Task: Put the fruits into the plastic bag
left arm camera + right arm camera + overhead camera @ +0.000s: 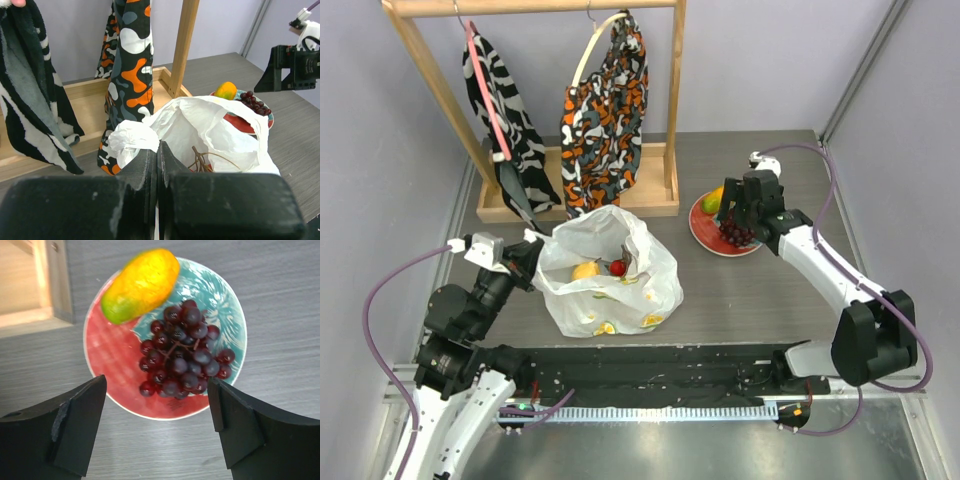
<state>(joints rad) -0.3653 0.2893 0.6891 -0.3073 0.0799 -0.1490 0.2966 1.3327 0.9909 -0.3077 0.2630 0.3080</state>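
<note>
The plastic bag (610,275) stands open mid-table with the yellow lemon (586,270) and red berries (618,267) inside. My left gripper (538,254) is shut on the bag's left rim; in the left wrist view white plastic (135,137) bunches at the closed fingertips (158,148). The mango (713,200) and grape bunch (737,236) lie on a red-teal plate (705,235). My right gripper (745,207) hovers open above the plate. In the right wrist view its gripper (157,390) has the grapes (182,357) between and ahead of the jaws, with the mango (141,284) beyond.
A wooden rack (650,195) stands behind the bag, with a zebra-striped cloth (505,110) and an orange-black cloth (605,110) hanging from it. Its base sits just left of the plate. Grey walls close in the back and right.
</note>
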